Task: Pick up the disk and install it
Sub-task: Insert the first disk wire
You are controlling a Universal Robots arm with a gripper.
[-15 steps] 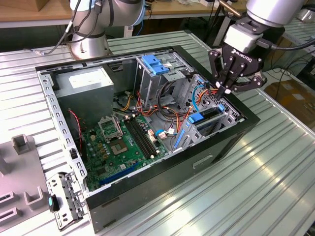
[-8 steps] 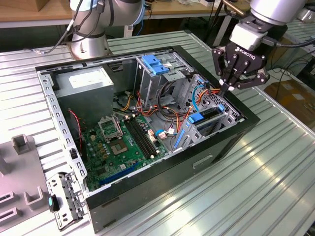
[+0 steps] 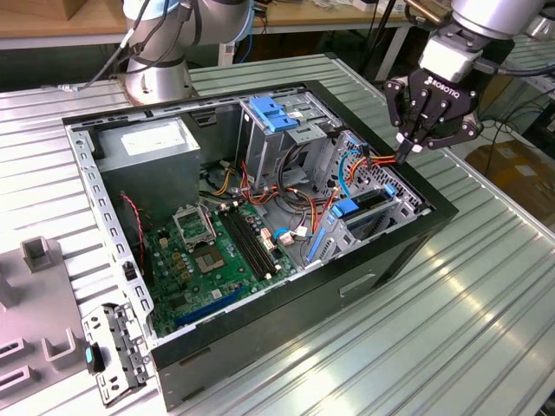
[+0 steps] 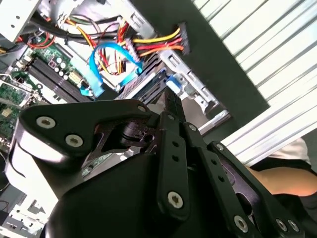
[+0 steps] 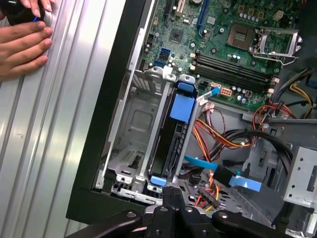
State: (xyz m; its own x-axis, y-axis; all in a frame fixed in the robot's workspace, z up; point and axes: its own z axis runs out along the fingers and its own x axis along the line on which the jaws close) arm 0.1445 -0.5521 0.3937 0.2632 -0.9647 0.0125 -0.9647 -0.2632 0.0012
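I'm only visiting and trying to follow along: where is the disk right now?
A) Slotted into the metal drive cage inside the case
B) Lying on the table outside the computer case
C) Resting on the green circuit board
A: in the first wrist view the disk, with its blue rails, sits slotted in the metal drive cage inside the case, with the gripper close to one end of it.

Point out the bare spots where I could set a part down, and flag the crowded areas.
Free: the ribbed table on the exterior view's right of the case, and the empty cage slot between the case wall and the disk. Crowded: the cables between disk and motherboard, near the gripper.
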